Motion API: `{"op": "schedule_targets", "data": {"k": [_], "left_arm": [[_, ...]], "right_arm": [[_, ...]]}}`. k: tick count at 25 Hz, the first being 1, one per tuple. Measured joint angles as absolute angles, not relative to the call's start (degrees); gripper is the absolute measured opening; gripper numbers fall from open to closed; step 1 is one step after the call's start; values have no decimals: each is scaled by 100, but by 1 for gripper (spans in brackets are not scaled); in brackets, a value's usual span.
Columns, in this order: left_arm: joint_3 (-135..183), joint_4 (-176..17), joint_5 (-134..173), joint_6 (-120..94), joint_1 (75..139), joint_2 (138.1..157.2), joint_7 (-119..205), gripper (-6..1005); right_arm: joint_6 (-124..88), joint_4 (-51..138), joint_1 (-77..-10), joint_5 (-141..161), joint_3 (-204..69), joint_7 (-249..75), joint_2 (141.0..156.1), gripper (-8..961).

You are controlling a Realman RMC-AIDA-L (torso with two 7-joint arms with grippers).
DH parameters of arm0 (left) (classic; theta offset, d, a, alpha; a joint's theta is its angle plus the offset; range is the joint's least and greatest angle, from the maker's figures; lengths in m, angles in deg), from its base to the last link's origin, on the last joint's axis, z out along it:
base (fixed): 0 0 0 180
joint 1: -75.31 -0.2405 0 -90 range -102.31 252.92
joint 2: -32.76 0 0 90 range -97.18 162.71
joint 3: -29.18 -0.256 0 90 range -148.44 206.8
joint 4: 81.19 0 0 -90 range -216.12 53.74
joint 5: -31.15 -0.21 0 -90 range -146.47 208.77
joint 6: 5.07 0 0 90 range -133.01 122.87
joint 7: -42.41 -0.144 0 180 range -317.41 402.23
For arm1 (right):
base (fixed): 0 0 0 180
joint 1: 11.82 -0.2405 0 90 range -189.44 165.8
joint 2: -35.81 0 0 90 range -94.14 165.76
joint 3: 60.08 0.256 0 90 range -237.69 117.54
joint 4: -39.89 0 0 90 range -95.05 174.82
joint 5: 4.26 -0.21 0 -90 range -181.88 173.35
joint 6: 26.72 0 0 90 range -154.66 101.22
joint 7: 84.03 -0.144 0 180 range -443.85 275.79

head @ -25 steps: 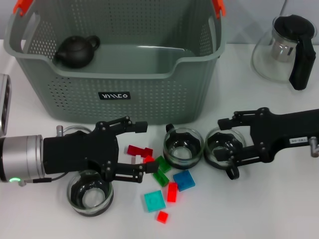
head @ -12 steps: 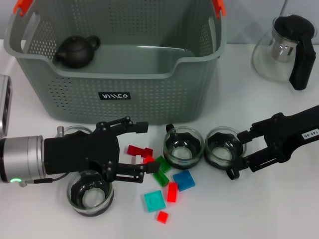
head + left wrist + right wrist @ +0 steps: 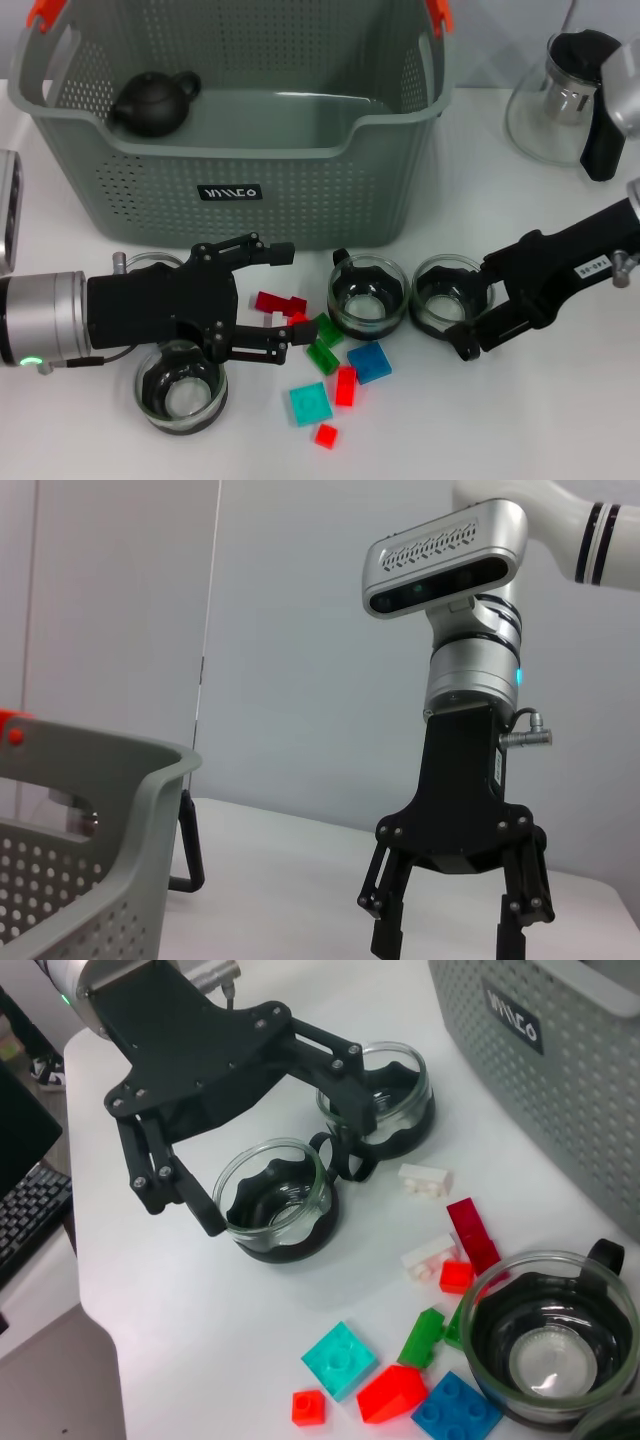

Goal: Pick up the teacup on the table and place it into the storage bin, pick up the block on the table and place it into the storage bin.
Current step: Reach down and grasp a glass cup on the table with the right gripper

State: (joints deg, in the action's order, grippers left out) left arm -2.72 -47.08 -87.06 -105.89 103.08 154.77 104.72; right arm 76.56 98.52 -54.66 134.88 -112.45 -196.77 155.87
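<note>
A small dark teapot (image 3: 153,103) is sitting upright inside the storage bin (image 3: 300,150), in its far left corner as the head view shows it, spout pointing toward the left side. A glass pitcher (image 3: 540,120) is standing on the white table (image 3: 520,420) well off to the right of the bin, wearing a black lid (image 3: 585,45) and a black handle (image 3: 603,135) that is facing forward. A black keyboard (image 3: 30,1222) is lying on a lower surface beyond the table edge in the right wrist view.

Storage bin (image 3: 330,200) top rim cropped by the head view's edge; glass teapot (image 3: 560,100) partly cut off.
</note>
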Motion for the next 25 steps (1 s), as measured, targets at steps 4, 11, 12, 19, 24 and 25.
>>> {"op": "schedule_targets", "data": {"k": [4,11,12,19,24,25], "left_arm": [[-272,-4714,-8706,-10580,10299,15476,10464,949],[-262,-4714,-8706,-10548,10246,15489,10370,949],[-260,-4717,-8706,-10534,10242,15490,10370,949],[-254,-4729,-8706,-10509,10237,15493,10368,949],[-255,-4728,-8706,-10508,10237,15499,10367,950],[-255,-4729,-8706,-10508,10237,15502,10367,950]], "right_arm": [[7470,9857,-5523,13500,-11573,-20028,15577,856],[7272,9806,-5660,13726,-11925,-20318,15585,857],[7255,9781,-5674,13730,-11945,-20322,15588,857],[7144,9700,-5690,13768,-11976,-20423,15577,857],[7163,9670,-5706,13981,-12063,-20536,15584,857],[7158,9671,-5715,14010,-12117,-20582,15587,857]]}}
